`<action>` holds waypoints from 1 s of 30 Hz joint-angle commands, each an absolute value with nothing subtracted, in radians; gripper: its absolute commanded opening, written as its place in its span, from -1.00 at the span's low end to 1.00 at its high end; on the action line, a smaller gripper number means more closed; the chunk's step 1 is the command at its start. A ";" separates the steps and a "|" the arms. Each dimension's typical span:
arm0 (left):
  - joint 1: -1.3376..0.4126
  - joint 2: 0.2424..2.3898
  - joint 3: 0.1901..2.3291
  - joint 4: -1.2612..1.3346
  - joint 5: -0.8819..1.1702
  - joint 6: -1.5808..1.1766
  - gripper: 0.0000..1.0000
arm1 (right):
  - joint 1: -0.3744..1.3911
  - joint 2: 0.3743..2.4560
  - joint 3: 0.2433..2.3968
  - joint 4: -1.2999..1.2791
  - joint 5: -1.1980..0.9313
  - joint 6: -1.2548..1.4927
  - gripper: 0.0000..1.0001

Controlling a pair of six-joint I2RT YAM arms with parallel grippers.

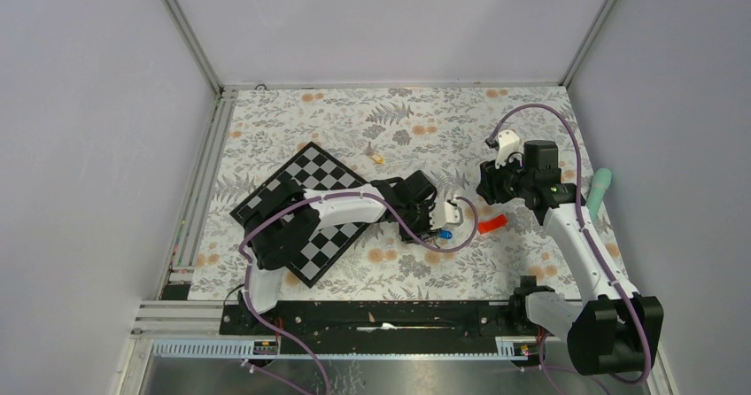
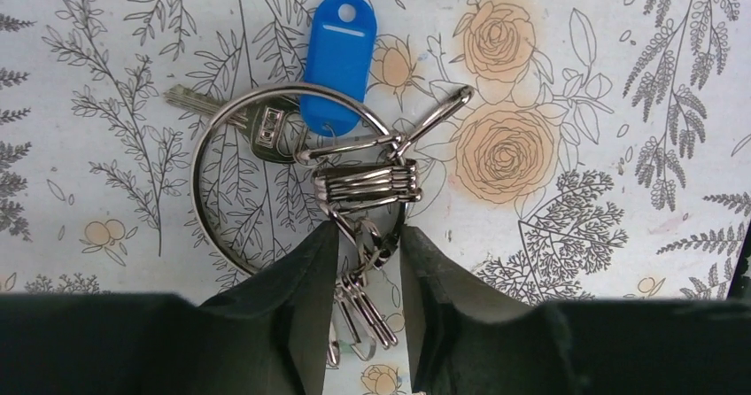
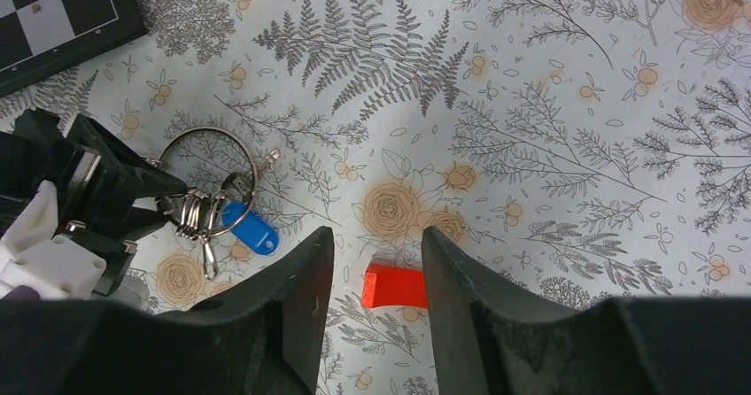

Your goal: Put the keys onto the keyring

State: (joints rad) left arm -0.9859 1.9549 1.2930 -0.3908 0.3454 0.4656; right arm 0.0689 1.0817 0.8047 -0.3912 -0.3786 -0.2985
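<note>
Two fingers of the left gripper stand slightly apart, with small linked rings in the gap; I cannot tell if they are pinched. Just past the tips the keyring lies flat on the floral cloth, a silver key and blue tag overlapping it. The right gripper gapes above a red block.

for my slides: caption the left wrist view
Left fingers straddle small links on the keyring; silver key and blue tag lie at its rim, on floral cloth

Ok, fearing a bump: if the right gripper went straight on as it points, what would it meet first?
Probably the red block, seen lying between the right gripper's fingers; depth is unclear.
</note>
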 commanded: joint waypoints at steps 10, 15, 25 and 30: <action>-0.990 1.906 1.336 -0.360 0.311 0.465 -0.37 | 0.061 1.069 0.818 -0.390 -0.430 -0.311 -0.04; -0.989 1.911 1.350 -0.360 0.322 0.448 -0.22 | 0.061 1.068 0.816 -0.394 -0.432 -0.314 -0.04; -0.990 1.920 1.374 -0.359 0.348 0.422 -0.22 | 0.060 1.066 0.813 -0.400 -0.439 -0.322 -0.04; -0.989 1.942 1.370 -0.359 0.351 0.427 -0.41 | 0.060 1.064 0.811 -0.403 -0.440 -0.324 -0.04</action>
State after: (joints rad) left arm -0.9874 1.9545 1.3296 -0.3874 0.3317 0.4301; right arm 0.0647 1.0817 0.8047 -0.3927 -0.4137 -0.3107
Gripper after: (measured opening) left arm 0.326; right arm 0.483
